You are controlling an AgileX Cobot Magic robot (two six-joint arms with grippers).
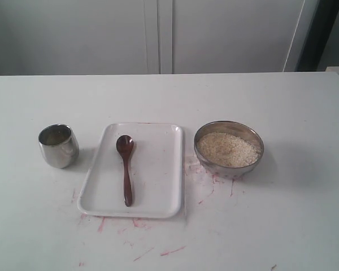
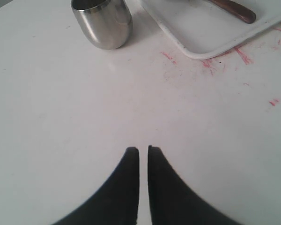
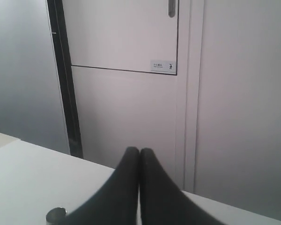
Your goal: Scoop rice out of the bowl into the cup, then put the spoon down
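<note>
Dark reddish-brown wooden spoon (image 1: 126, 169) lies on flat white rectangular tray (image 1: 164, 186), between small steel cup (image 1: 58, 145) and round metal bowl (image 1: 231, 170) of pale rice (image 1: 227, 149), reachable by either arm; my right gripper (image 3: 139, 152) is closed, empty; left gripper (image 2: 144, 150) slightly open, empty

Polished steel cup (image 1: 58, 145), mirror sides, duller inside. Shiny metal bowl (image 1: 229, 171), thin bright rim. Its rice (image 1: 227, 149): dry, grainy, matt. Dark wood spoon (image 1: 126, 166), glossy, lacquer-like sheen. White tray (image 1: 158, 192): smooth, slight gloss, looks plastic. White table (image 1: 282, 226): smooth, matt, smeared with red marks (image 1: 172, 250). Both left gripper (image 2: 143, 150) and right gripper (image 3: 139, 151): black, smooth, matt.
</note>
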